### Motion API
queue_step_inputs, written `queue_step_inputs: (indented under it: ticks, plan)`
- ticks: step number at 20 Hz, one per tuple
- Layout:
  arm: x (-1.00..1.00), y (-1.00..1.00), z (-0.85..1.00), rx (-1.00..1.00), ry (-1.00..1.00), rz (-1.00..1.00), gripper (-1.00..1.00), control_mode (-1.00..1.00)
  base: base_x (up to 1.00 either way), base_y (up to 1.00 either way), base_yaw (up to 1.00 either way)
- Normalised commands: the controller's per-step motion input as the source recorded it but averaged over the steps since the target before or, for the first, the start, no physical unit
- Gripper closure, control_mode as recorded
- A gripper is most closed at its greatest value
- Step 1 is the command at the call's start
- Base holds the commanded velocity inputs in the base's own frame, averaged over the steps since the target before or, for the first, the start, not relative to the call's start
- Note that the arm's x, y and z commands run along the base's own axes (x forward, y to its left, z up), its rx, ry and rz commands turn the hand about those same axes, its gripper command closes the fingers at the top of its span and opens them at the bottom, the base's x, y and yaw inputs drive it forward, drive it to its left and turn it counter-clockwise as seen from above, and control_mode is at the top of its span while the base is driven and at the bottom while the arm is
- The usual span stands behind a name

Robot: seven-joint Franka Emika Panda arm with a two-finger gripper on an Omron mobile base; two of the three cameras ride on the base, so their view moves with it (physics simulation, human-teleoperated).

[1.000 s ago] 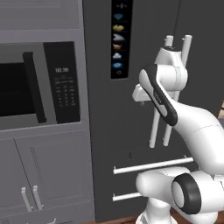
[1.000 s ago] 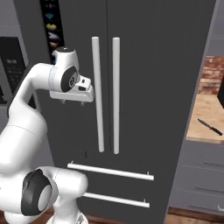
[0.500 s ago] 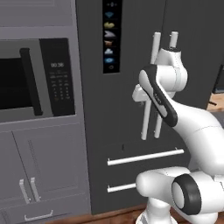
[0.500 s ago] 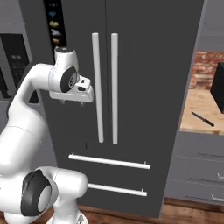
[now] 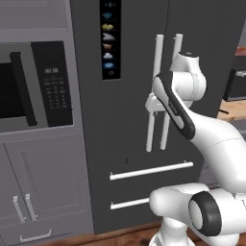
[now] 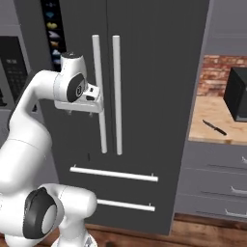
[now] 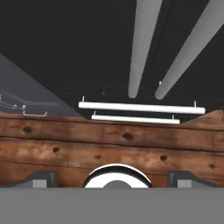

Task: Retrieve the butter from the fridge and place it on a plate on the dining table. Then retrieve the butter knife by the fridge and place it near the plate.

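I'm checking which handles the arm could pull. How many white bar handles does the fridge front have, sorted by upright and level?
Upright bar handles: 2
Level bar handles: 2
Total on the fridge: 4

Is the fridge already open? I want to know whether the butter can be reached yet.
No. In the right base view both fridge doors sit flush and shut, their long white bar handles side by side.
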Motion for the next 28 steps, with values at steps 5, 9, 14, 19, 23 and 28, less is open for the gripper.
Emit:
queue_step_inputs:
  ticks: [5,9,14,19,23,28]
  plan:
    - [0.0,0.0,0.0,0.0,0.0,0.0,-1.0,1.0,-0.21,-0.39,-0.03]
    - [0.0,0.0,0.0,0.0,0.0,0.0,-1.0,1.0,-0.31,-0.34,-0.04]
    - [0.0,0.0,0.0,0.0,0.0,0.0,-1.0,1.0,-0.38,-0.14,-0.03]
    - [0.0,0.0,0.0,0.0,0.0,0.0,-1.0,1.0,-0.34,-0.01,0.0]
    - [0.0,0.0,0.0,0.0,0.0,0.0,-1.0,1.0,-0.16,-0.08,0.0]
    - [0.0,0.0,0.0,0.0,0.0,0.0,-1.0,-1.0,-0.03,-0.04,0.0]
